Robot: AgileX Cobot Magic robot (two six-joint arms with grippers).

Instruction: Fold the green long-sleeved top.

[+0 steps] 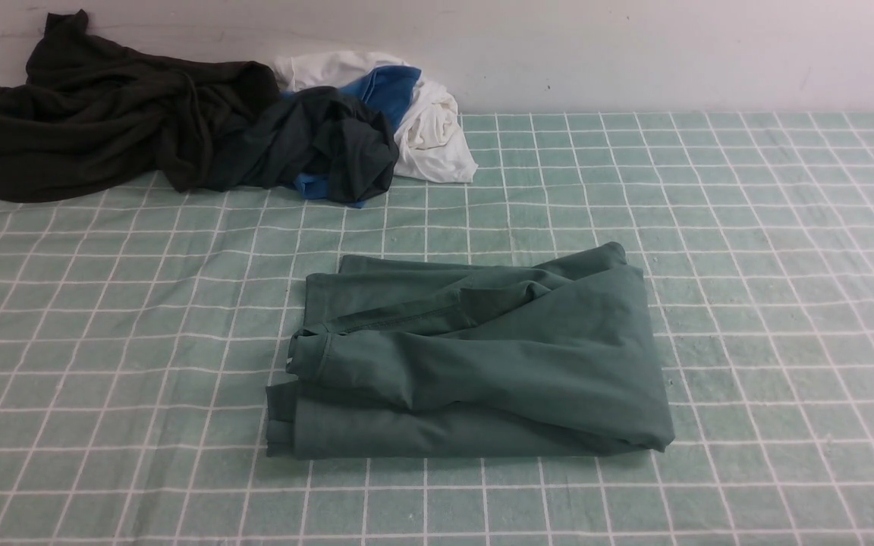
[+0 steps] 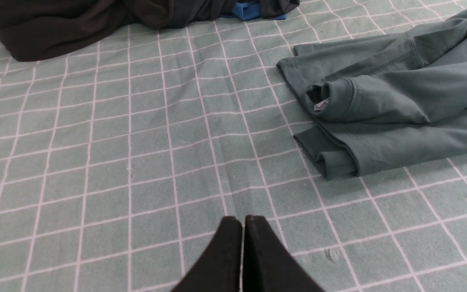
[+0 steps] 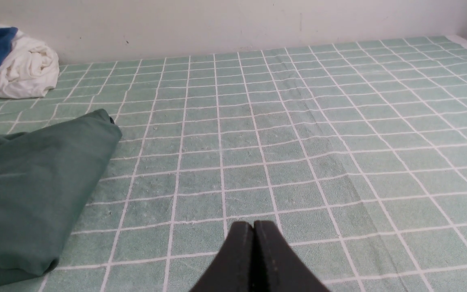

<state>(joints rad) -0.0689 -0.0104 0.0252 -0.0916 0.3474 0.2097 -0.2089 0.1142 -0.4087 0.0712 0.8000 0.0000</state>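
Green long-sleeved top [image 1: 482,356] folded into a compact bundle mid-tabletop [image 1: 748,265] on the checked cloth. Dark olive-black garment [image 1: 103,114] heaped at far left, dark teal-grey garment [image 1: 331,144] with blue and white cloth beside it. Left gripper [image 2: 243,221] and right gripper [image 3: 253,225]: fingers pressed together, empty, apart from the top.

Surface [image 1: 748,318] is covered by a pale green cloth with a white grid, lightly creased. It is backed by a plain off-white wall [image 1: 634,45] with faint scuffs. Lighting is even and soft; no hard shadows are seen.
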